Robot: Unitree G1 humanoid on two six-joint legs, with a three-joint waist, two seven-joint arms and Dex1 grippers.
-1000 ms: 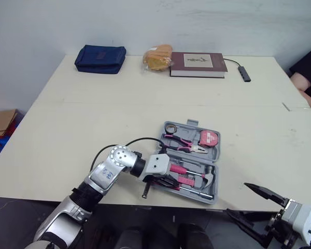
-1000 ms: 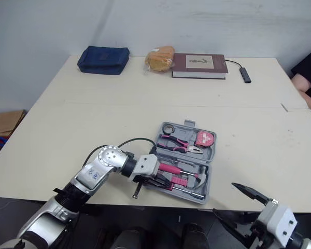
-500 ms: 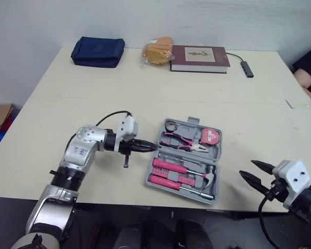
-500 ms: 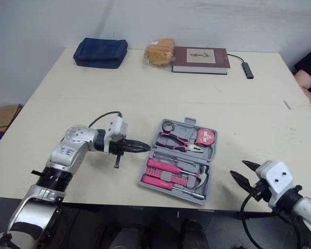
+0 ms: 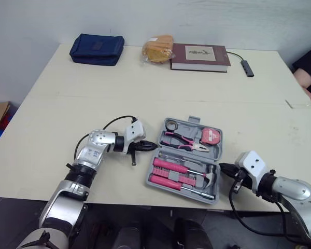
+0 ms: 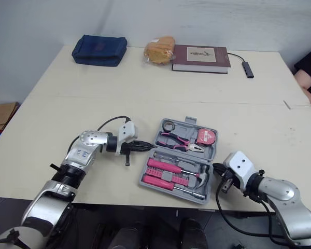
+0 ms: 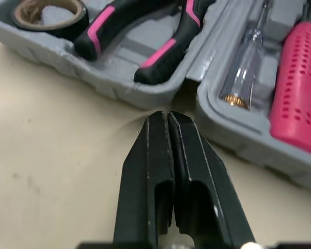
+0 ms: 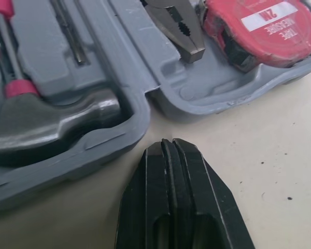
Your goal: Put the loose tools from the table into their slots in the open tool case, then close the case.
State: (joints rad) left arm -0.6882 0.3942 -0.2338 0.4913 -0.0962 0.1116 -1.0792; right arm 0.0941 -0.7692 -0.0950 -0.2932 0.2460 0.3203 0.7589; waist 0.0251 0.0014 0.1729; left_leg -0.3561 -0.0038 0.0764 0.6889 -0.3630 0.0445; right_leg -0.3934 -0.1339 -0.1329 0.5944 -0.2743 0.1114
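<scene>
Left eye view: open tool case (image 5: 189,124) lower centre of frame on surface (image 5: 67,114). Left tool (image 5: 149,147) at its left edge, right tool (image 5: 223,167) at its right edge.
Left wrist view: left tool pressed together, just beside case wall.
Right wrist view: right tool pressed together, near hammer (image 8: 67,116) corner.

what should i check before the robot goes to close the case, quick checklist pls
1. Pliers, tape measure and tape roll seated in their slots: ok.
2. Hammer and pink screwdrivers seated: ok.
3. Left gripper shut, tips at the hinge gap of the tool case: ok.
4. Right gripper shut, low over the table at the opposite side: ok.
5. Either gripper hooked under a case half to lift it: cannot tell.
6. Case closed: not ok, it lies open flat.
</scene>
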